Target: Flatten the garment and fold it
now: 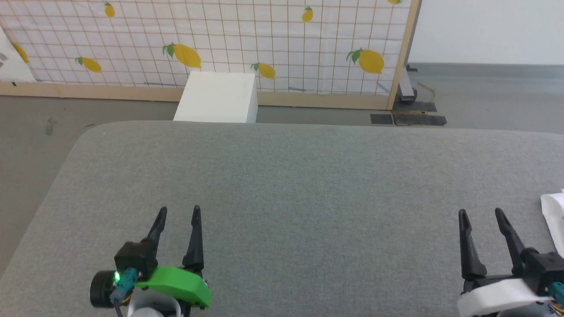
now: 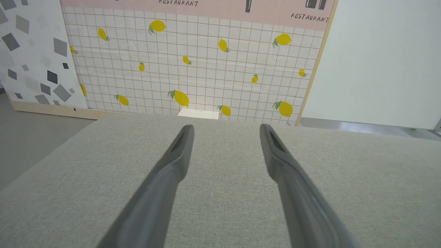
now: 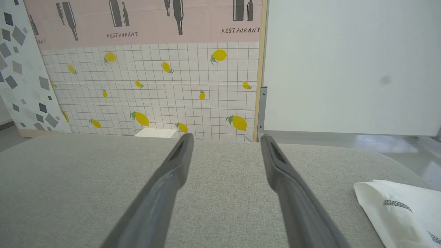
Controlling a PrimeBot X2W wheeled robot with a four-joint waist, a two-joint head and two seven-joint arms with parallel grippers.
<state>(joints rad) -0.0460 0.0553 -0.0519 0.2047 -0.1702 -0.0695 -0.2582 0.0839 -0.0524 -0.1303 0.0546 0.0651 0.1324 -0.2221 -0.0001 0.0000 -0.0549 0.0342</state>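
Note:
A corner of the white garment lies on the grey fabric table at the far right edge of the head view. In the right wrist view the garment shows dark zigzag stitching at the lower right. My right gripper stands open just left of it, nothing between its fingers. The open right gripper hovers well above bare table. Well apart from the garment, my left gripper is open at the lower left. The left gripper holds nothing.
A rigid white box stands on the floor beyond the table's far edge, before a lemon-print screen. The table's left corner is rounded, with grey floor beyond it. Black floor plates lie at the screen's right foot.

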